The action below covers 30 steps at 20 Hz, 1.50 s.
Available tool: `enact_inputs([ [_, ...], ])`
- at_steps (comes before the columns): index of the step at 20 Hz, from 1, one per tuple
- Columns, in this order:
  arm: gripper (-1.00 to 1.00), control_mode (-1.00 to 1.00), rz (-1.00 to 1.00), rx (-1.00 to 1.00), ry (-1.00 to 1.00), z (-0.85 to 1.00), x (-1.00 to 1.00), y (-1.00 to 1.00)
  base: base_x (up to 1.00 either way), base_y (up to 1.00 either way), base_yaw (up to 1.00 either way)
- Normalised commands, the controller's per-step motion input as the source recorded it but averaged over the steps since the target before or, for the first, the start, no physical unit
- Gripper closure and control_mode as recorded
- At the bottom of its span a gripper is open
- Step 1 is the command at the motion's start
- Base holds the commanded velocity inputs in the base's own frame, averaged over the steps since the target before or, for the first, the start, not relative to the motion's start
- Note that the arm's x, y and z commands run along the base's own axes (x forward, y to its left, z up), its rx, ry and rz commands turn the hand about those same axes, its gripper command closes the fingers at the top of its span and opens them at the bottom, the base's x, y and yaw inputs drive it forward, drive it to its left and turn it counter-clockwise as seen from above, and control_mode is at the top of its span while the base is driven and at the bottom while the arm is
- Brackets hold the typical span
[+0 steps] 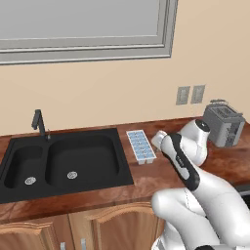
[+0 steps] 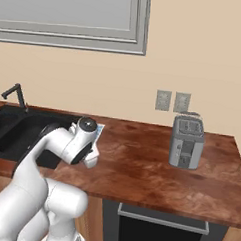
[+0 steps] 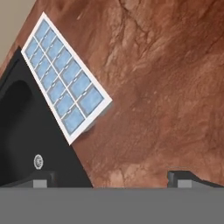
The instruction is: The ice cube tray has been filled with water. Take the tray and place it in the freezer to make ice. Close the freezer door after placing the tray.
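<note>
Jaws (image 3: pixel 112 177) spread wide, gripping nothing. Ice cube tray (image 3: pixel 64 76) flat on counter (image 3: pixel 166 87), ahead and left of jaws, close to the sink (image 3: pixel 26 144) edge. Risked tipping it, spilling water (image 3: pixel 89 99), or nudging it into the basin.

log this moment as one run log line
phase: approach | hand: open, empty, above counter | ice cube tray: on counter beside sink, not yet grasped

Arm hides most of ice cube tray (image 2: pixel 100 127); sink (image 2: pixel 22 130) cut off at left
</note>
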Motion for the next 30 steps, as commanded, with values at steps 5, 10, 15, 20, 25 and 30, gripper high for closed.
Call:
enact_inputs([
  [5, -1.0, -1.0, -0.03, 0.09, -0.01, -0.03, 0.25, -0.02, 0.0, 0.0, 0.0],
  [10, -1.0, -1.0, 0.0, 0.05, 0.0, -0.12, 0.3, -0.01, 0.0, 0.0, 0.0],
  [15, -1.0, -1.0, 0.03, 0.0, 0.0, -0.27, 0.39, 0.0, 0.0, 0.0, 0.0],
  [20, -1.0, -1.0, 0.07, 0.0, 0.0, -0.25, 0.4, -0.05, 0.0, 0.0, 0.0],
  [25, -1.0, -1.0, 0.1, 0.0, 0.0, -0.13, 0.31, -0.18, 0.0, 0.0, 0.0],
  [30, -1.0, -1.0, 0.07, 0.0, 0.0, -0.2, 0.41, -0.01, 0.0, 0.0, 0.0],
])
